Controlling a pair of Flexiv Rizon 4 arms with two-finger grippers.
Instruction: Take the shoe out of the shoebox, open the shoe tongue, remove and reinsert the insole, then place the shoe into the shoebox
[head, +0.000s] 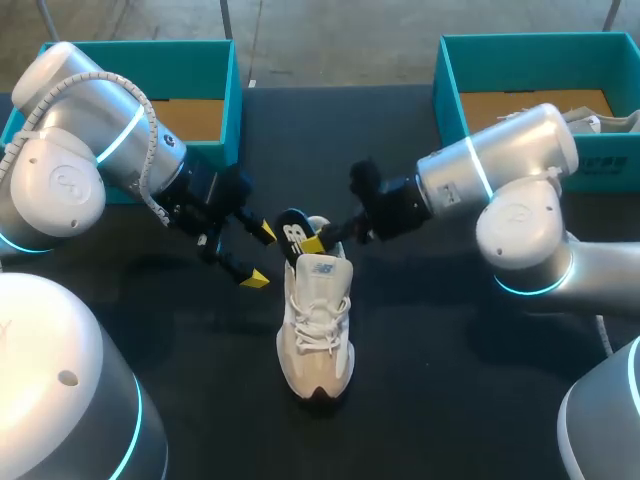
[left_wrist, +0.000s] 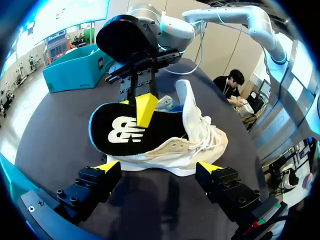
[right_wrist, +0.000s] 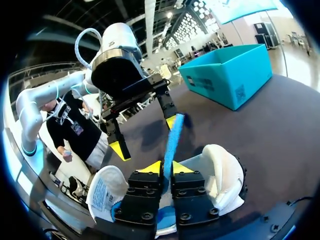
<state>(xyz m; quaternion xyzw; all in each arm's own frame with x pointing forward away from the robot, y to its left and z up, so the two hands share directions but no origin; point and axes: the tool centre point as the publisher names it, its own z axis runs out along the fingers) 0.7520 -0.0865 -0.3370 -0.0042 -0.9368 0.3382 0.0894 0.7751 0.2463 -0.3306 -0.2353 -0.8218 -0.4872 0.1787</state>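
Note:
A white sneaker (head: 318, 320) stands on the black table, toe toward the front edge. Its insole (head: 293, 237), black on top with a blue underside, sticks up out of the heel opening. My right gripper (head: 318, 240) is shut on the insole; in the right wrist view its fingertips (right_wrist: 167, 167) pinch the insole's thin blue edge (right_wrist: 173, 140) above the shoe (right_wrist: 222, 172). My left gripper (head: 260, 256) hangs open just left of the heel. In the left wrist view the insole (left_wrist: 132, 131) and shoe (left_wrist: 195, 145) lie ahead of its spread fingers (left_wrist: 159, 167), untouched.
A teal shoebox (head: 200, 90) stands at the back left behind my left arm. A second teal box (head: 520, 70) at the back right holds another white shoe (head: 600, 122). Dark tabletop (head: 400, 400) surrounds the sneaker in front.

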